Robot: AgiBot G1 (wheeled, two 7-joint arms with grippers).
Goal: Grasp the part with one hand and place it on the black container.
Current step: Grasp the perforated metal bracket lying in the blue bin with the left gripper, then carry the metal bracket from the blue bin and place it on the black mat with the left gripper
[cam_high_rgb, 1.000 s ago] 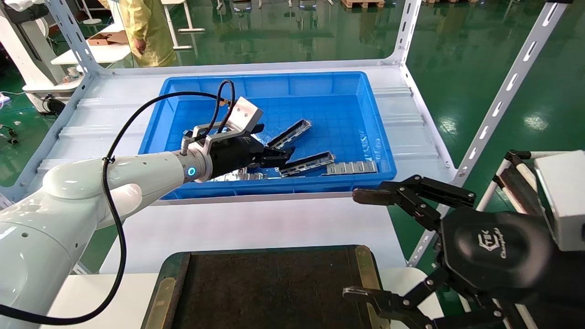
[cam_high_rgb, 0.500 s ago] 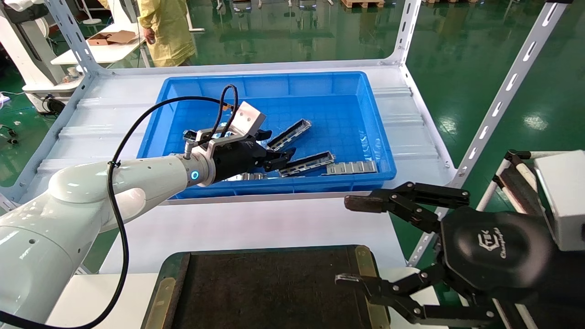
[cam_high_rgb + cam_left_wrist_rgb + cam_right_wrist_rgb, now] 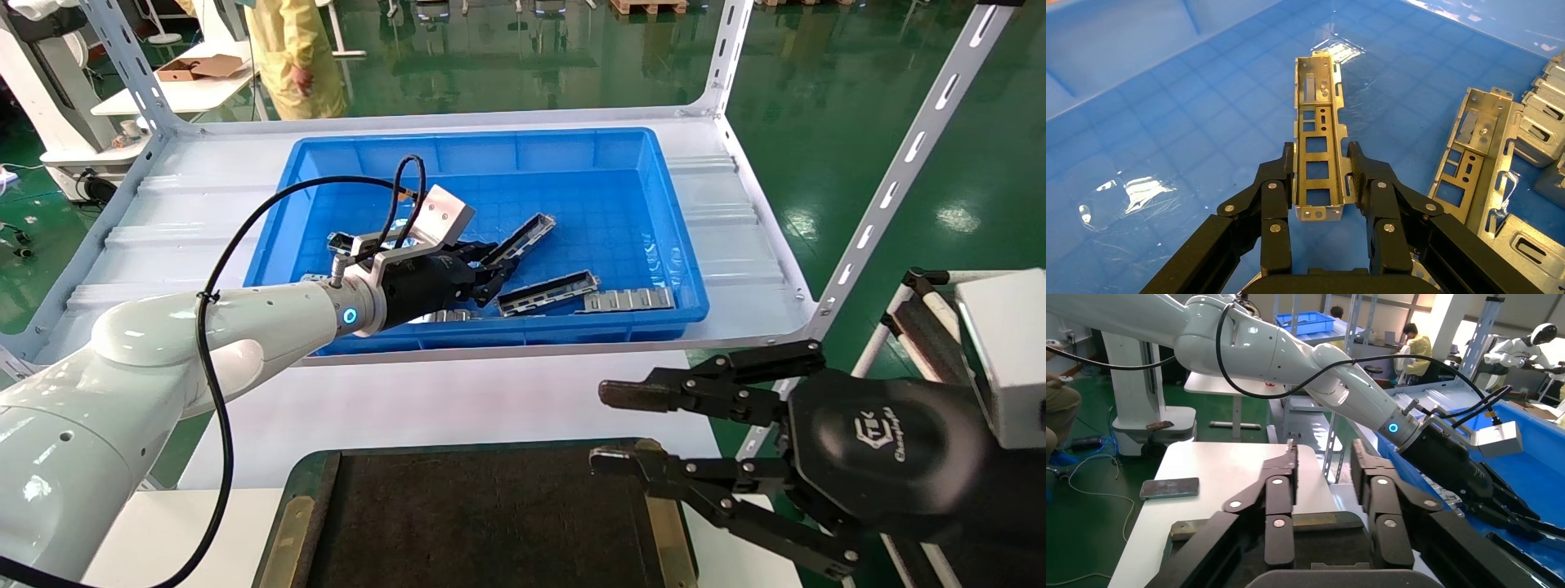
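The part (image 3: 527, 233) is a narrow silver-grey metal channel lying in the blue bin (image 3: 572, 155). My left gripper (image 3: 493, 273) is down inside the bin and shut on the near end of the part. In the left wrist view both pads press the side walls of the part (image 3: 1318, 122), with my left gripper (image 3: 1321, 153) around it. The black container (image 3: 490, 523) lies at the near edge, matte black with brass strips. My right gripper (image 3: 605, 429) hovers open over the container's right edge and holds nothing; the right wrist view shows my right gripper (image 3: 1323, 454) with a gap.
A second channel (image 3: 547, 292) and a flat slotted plate (image 3: 629, 300) lie near the bin's front wall, and more brackets (image 3: 1477, 153) sit beside the held part. White rack posts (image 3: 891, 188) rise at the right. A person in yellow (image 3: 294, 57) stands behind the table.
My left gripper's fingers have closed onto the part, and the part's far end has shifted slightly. My right gripper's fingers have narrowed and moved a little left.
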